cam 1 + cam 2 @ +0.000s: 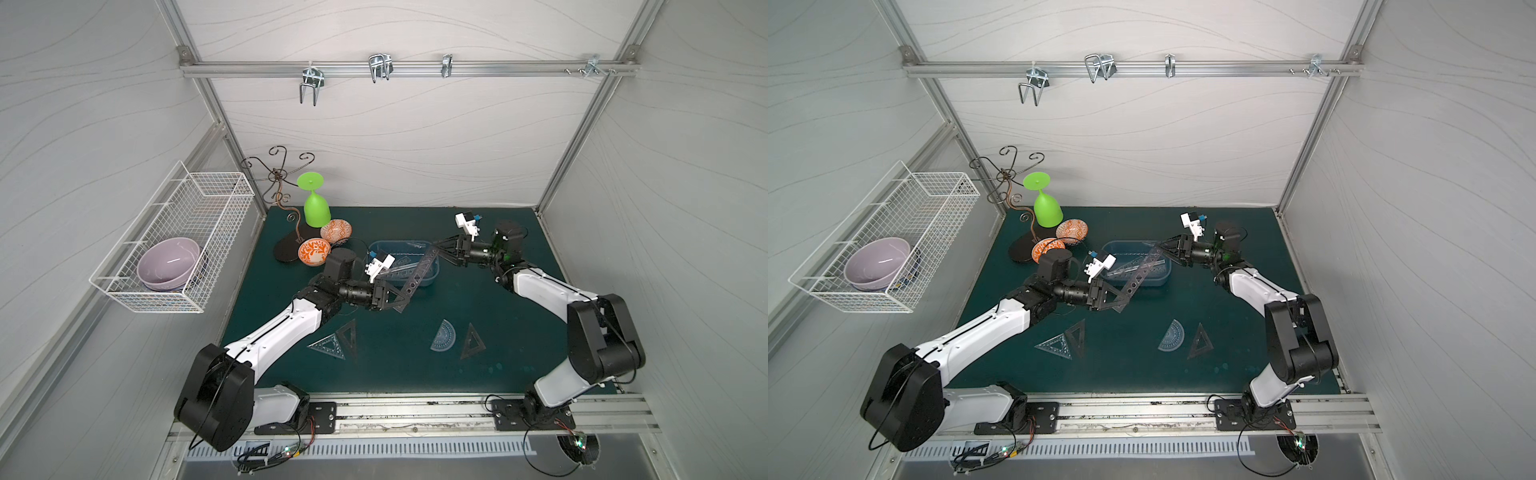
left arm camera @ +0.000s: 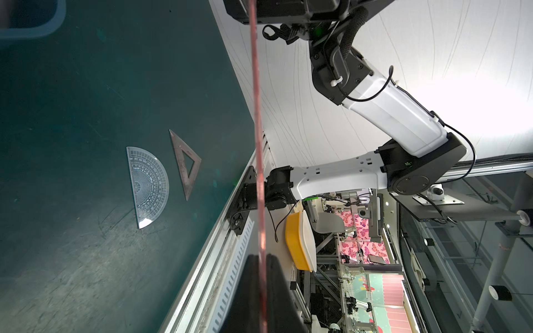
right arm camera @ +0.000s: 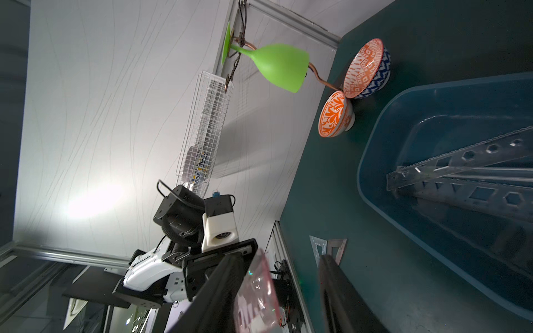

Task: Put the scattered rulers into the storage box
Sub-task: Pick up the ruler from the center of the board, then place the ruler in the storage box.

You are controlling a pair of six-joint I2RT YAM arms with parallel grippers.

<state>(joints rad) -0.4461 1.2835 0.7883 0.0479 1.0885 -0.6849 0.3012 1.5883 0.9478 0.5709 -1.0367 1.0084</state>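
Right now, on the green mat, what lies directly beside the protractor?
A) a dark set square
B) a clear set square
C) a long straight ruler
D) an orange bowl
A: a dark set square lies flat beside the protractor, close but not touching, on the mat.

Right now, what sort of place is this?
Probably a robot lab's test booth: left arm and right arm bolted to a rail, white walls on a metal frame, more rigs outside.

Left claw (image 1: 402, 296) clamped; right claw (image 1: 436, 244) parted.
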